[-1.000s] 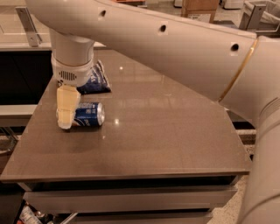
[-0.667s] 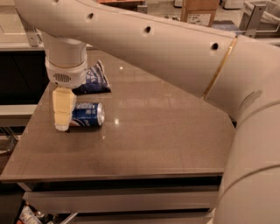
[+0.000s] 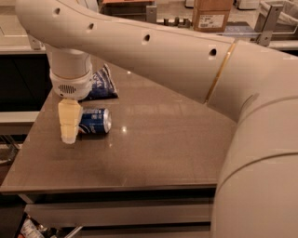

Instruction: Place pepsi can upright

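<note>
The pepsi can [image 3: 96,121], blue with a silver end, lies on its side on the brown table [image 3: 158,139], left of the middle, with its end facing right. My gripper [image 3: 70,135] hangs straight down from the cream wrist [image 3: 71,79] at the can's left end. It is still a little above the tabletop and covers the can's left part. It is open and does not hold the can.
A dark blue and white snack bag [image 3: 100,86] lies just behind the can. My big cream arm [image 3: 186,56] spans the view from the right. The table's left edge is close to the gripper. A cardboard box [image 3: 212,14] stands on a far counter.
The arm has swung a little and the gripper has sunk slightly beside the can. The can lies where it was.
</note>
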